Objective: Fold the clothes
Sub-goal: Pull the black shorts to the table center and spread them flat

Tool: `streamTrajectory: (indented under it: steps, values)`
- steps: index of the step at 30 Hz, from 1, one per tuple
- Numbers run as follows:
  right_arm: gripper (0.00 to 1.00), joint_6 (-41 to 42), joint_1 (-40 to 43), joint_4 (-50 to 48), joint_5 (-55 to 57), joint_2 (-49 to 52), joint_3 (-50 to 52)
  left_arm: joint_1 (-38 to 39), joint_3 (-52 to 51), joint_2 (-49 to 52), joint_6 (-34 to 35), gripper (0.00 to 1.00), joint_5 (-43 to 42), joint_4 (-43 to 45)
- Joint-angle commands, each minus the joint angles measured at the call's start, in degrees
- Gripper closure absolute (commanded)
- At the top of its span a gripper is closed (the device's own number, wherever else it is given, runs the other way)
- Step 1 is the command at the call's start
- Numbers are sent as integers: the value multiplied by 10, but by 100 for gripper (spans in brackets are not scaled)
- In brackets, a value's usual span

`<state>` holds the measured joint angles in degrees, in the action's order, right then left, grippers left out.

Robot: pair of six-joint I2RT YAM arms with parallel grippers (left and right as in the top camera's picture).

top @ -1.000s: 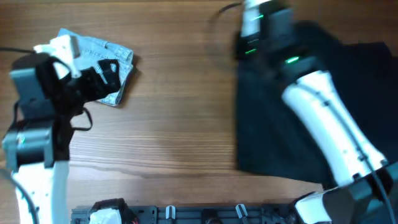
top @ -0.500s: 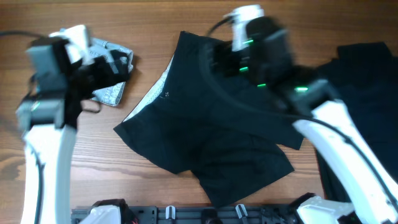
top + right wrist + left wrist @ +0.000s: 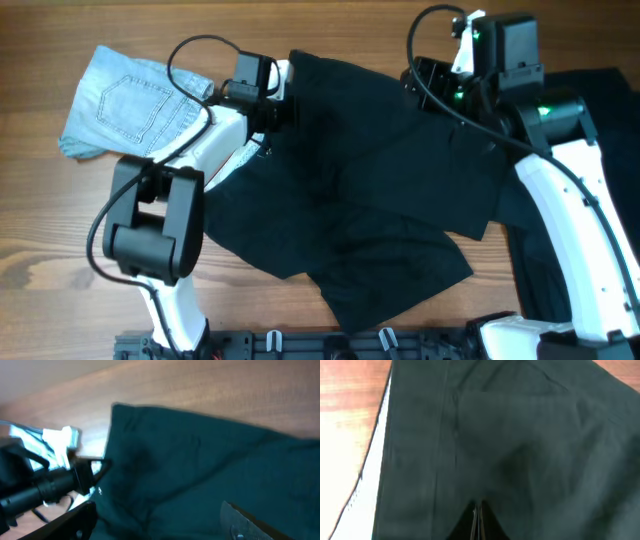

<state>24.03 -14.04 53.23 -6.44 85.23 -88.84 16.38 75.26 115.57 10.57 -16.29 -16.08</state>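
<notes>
Black soft-fabric shorts (image 3: 370,180), seemingly limp and light in the middle of the desk (image 3: 40,250), want waistband-corner holds; left gripper (image 3: 477,515) pinches them, right gripper (image 3: 157,522) is spread.

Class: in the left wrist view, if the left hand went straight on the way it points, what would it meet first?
The black shorts: fabric fills the view just ahead of the left hand, probably touching it, though depth is unclear.

Right claw (image 3: 160,520) blurred, edge-cropped — dark pile (image 3: 620,100) runs off-frame.
</notes>
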Motion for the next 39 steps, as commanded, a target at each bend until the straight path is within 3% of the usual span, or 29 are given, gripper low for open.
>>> streamTrajectory:
  steps: [1,4,9,11,14,19,22,24,25,28,30,31,36,39]
  values:
    - [17,4,2,4,-7,39,-4,6,5,47,-8,96,55,29]
    - [19,4,2,4,-4,57,-4,2,5,74,-6,96,102,36]
    - [19,3,3,13,41,88,-2,-51,5,115,71,96,316,44]
    - [20,4,3,23,43,104,5,-98,6,115,98,96,307,55]
    - [19,10,3,21,68,147,8,-178,30,115,114,96,180,48]
    - [21,14,3,42,68,250,8,-209,63,107,113,96,122,47]
    - [31,9,6,38,58,295,8,-206,76,89,113,96,122,36]
    - [51,-44,6,21,9,316,8,-203,82,68,113,96,122,25]
    - [56,-42,6,30,8,324,8,-202,85,54,111,95,122,17]
    - [60,-46,12,51,11,340,19,-203,85,0,90,92,122,-4]
    - [82,-49,23,55,3,346,50,-202,85,-56,78,90,123,-33]
    - [87,-67,27,49,-16,346,63,-202,85,-86,77,89,122,-50]
    - [94,-83,39,-17,-5,346,110,-202,85,-219,76,88,123,-159]
    - [96,-54,63,-71,52,346,119,-202,85,-301,74,80,130,-236]
